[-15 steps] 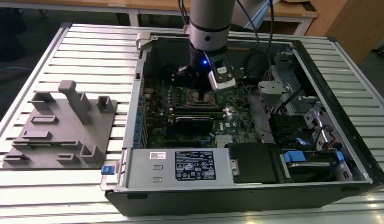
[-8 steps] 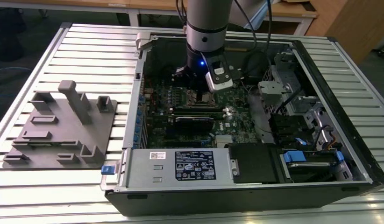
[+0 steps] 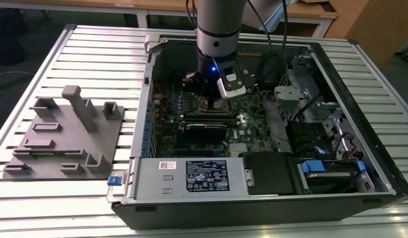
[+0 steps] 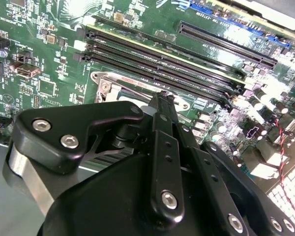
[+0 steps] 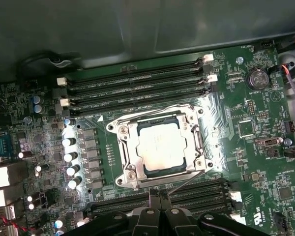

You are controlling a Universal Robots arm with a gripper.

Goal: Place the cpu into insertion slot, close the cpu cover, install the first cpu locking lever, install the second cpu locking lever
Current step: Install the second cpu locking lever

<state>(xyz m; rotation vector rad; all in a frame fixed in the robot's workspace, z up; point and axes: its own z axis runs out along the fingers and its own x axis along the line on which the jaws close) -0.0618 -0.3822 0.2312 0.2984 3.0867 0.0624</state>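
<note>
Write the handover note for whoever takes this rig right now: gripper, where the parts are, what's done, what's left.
Gripper: down inside the open computer case, its tip at the edge of the insertion slot; nothing visibly held. It is shut.
Cpu: already seated in the insertion slot, silver top showing.
Cpu cover: appears closed, its frame lying flat around the cpu in the first wrist view.
Locking levers: a thin wire lever runs along the socket edge nearest the gripper; whether it is latched cannot be told.
Done: cpu placed, cover apparently down.
Left: confirm and lock both levers.
</note>
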